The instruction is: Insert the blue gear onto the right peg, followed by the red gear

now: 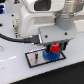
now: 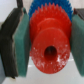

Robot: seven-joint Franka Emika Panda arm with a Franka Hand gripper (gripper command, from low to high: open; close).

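Panda gripper (image 1: 55, 48) pinching small bright-red plastic gear (image 2: 48, 41) | lower centre, over wide blue toothed gear (image 1: 51, 56) on grey black-bordered plate (image 1: 35, 59) | best lowered straight, bore centred, then released

Bright red gear (image 2: 49, 44), blue gear (image 2: 44, 9) behind, apparently teal-green gripper pads (image 2: 22, 45).

The red gear (image 2: 48, 46) looks like glossy plastic; behind it, the blue gear (image 2: 46, 10) looks like plastic; fingers' pads (image 2: 20, 42) seem matt.
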